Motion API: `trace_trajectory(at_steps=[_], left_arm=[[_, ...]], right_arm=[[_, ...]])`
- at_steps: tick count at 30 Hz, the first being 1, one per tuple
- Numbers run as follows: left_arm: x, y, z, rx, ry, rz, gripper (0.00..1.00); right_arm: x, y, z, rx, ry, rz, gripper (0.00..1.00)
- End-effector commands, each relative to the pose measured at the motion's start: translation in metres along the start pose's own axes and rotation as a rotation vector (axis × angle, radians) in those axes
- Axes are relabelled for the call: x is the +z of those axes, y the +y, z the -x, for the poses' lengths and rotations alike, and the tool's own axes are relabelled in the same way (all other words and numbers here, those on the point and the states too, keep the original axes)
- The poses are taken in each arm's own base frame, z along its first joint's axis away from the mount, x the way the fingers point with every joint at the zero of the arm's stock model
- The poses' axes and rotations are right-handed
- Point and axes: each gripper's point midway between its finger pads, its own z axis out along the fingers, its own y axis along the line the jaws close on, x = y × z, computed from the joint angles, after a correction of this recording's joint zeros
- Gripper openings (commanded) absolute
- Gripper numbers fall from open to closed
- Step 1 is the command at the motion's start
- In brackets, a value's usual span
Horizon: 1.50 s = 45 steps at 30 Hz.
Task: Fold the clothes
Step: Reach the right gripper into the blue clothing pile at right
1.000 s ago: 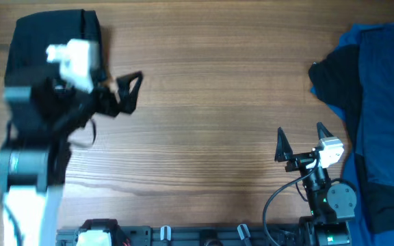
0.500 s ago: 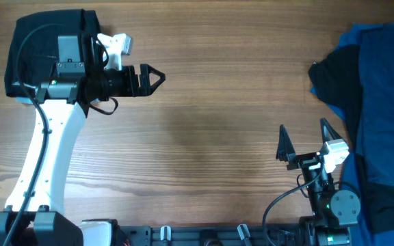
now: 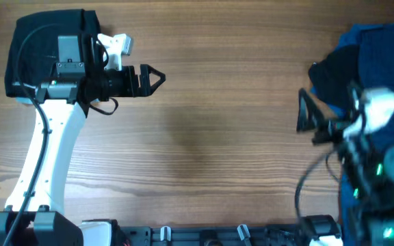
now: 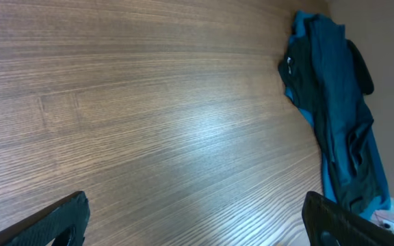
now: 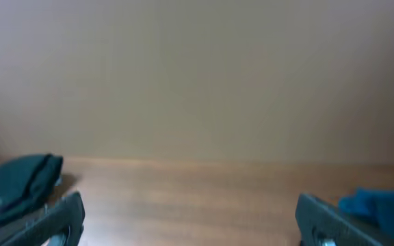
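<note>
A pile of clothes (image 3: 378, 65), royal blue with black pieces, lies at the table's right edge. It also shows in the left wrist view (image 4: 330, 102) and as a blue patch in the right wrist view (image 5: 382, 203). A folded black garment (image 3: 43, 44) lies at the far left under my left arm, and it shows in the right wrist view (image 5: 19, 181). My left gripper (image 3: 154, 78) is open and empty above bare wood (image 4: 197, 229). My right gripper (image 3: 327, 113) is blurred, open and empty (image 5: 197, 222), just left of the pile.
The wooden table (image 3: 217, 137) spans the view between the two arms. The left arm's white link (image 3: 43, 164) runs along the left side. The arm bases and cables (image 3: 204, 236) sit at the front edge.
My right gripper has swung from the front edge up towards the pile and is motion-blurred. My left gripper moved right a second ago and has held still since.
</note>
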Motion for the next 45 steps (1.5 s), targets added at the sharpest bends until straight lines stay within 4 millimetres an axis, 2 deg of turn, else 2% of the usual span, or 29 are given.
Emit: trace_trajectory(at_steps=[1, 5, 9, 11, 14, 18, 19, 22, 23, 26, 28, 30, 36, 39, 41, 43, 45], left_arm=[[-0.002, -0.003, 0.004, 0.01, -0.011, -0.016, 1.0], [-0.002, -0.003, 0.004, 0.01, -0.011, -0.016, 1.0], [-0.002, -0.003, 0.004, 0.01, -0.011, -0.016, 1.0], [-0.002, -0.003, 0.004, 0.01, -0.011, -0.016, 1.0], [-0.002, -0.003, 0.004, 0.01, -0.011, -0.016, 1.0], [-0.002, -0.003, 0.004, 0.01, -0.011, -0.016, 1.0], [-0.002, -0.003, 0.004, 0.01, -0.011, -0.016, 1.0], [-0.002, -0.003, 0.004, 0.01, -0.011, -0.016, 1.0], [-0.002, -0.003, 0.004, 0.01, -0.011, -0.016, 1.0], [-0.002, -0.003, 0.004, 0.01, -0.011, -0.016, 1.0], [-0.002, -0.003, 0.004, 0.01, -0.011, -0.016, 1.0], [-0.002, -0.003, 0.004, 0.01, -0.011, -0.016, 1.0], [-0.002, -0.003, 0.004, 0.01, -0.011, -0.016, 1.0], [-0.002, -0.003, 0.004, 0.01, -0.011, -0.016, 1.0], [-0.002, -0.003, 0.005, 0.01, -0.011, -0.017, 1.0], [-0.002, -0.003, 0.005, 0.01, -0.011, -0.017, 1.0], [-0.002, -0.003, 0.004, 0.01, -0.011, -0.016, 1.0]], right_arm=[[0.051, -0.027, 0.021, -0.062, 0.174, -0.137, 1.0], [0.101, -0.059, 0.022, -0.122, 0.381, -0.259, 1.0], [0.157, -0.127, 0.007, -0.122, 0.495, -0.425, 1.0], [0.181, -0.157, -0.013, -0.126, 0.53, -0.461, 1.0], [0.199, -0.181, -0.051, -0.171, 0.627, -0.477, 1.0], [0.204, -0.218, -0.085, -0.182, 0.713, -0.573, 0.99], [0.202, -0.23, -0.091, -0.144, 0.718, -0.602, 0.94], [0.189, -0.27, -0.104, 0.014, 0.705, -0.711, 0.91], [0.185, -0.281, -0.11, 0.061, 0.702, -0.723, 0.86], [0.179, -0.302, -0.121, 0.132, 0.706, -0.715, 0.79], [0.176, -0.321, -0.139, 0.174, 0.723, -0.746, 0.77], [0.179, -0.331, -0.158, 0.181, 0.752, -0.753, 0.77], [0.206, -0.351, -0.214, 0.182, 0.784, -0.75, 0.74], [0.216, -0.358, -0.225, 0.178, 0.766, -0.749, 0.74], [0.221, -0.36, -0.228, 0.174, 0.753, -0.748, 0.67], [0.227, -0.363, -0.229, 0.166, 0.731, -0.748, 0.66], [0.24, -0.361, -0.238, 0.125, 0.73, -0.675, 0.66]])
